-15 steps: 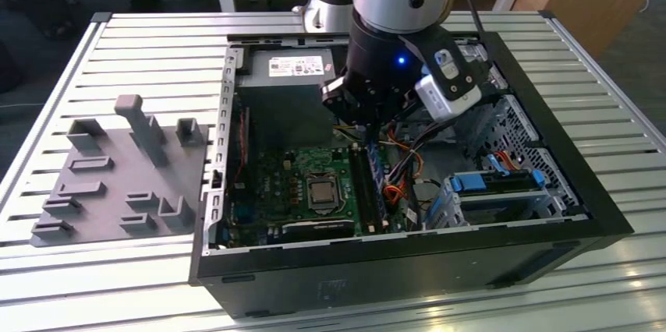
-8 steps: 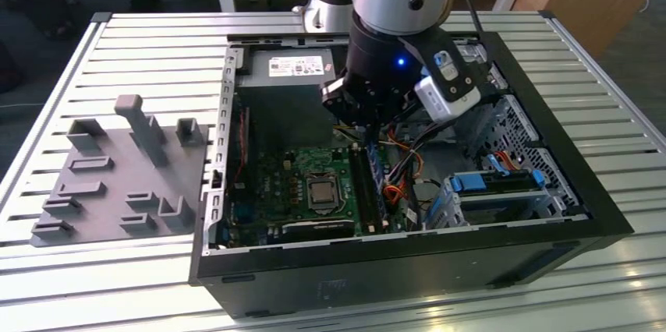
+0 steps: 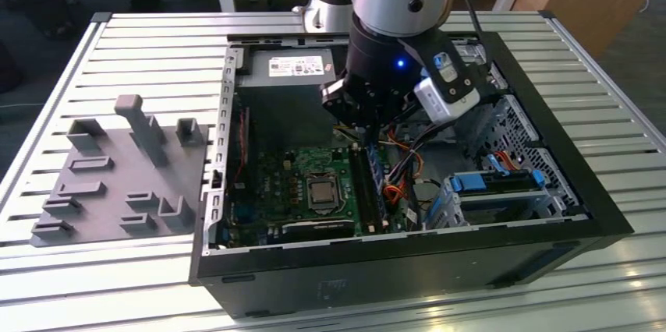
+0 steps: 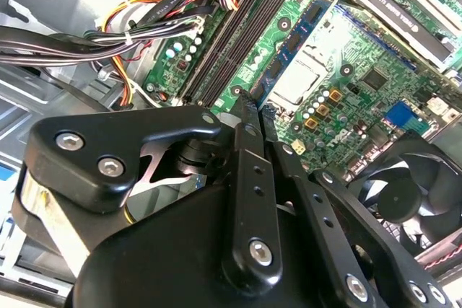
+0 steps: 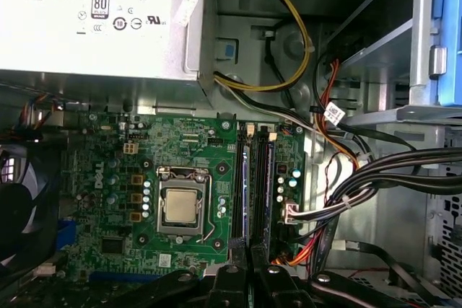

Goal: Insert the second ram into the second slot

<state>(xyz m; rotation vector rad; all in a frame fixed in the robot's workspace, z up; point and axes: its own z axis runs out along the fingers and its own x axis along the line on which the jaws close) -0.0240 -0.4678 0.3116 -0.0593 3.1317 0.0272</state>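
Blue and thin, the second ram [image 4: 292, 48] is held by the gripper above the green motherboard [image 5: 144, 149], its dark chips showing in the second wrist view. The black end effector [image 4: 256, 106] hangs at one end of that stick with its fingers drawn narrow, almost together. The tips hold the stick.

Dark neighbouring slots [image 4: 231, 34] run parallel beside the processor socket. Beyond them, bundled black, yellow and orange cables [image 4: 144, 12] cross the metal floor of the case.

In the exterior view, the robot arm [image 3: 401, 5] reaches down into an open black computer case [image 3: 582, 215] that lies on a slatted metal tabletop [image 3: 136, 51]. A silver power supply [image 3: 296, 65] sits at the far end of the case. A blue drive bracket [image 3: 494, 184] sits toward the exterior view's right. A grey fixture tray [image 3: 115, 184] rests on the tabletop at the exterior view's left, just beside the case.
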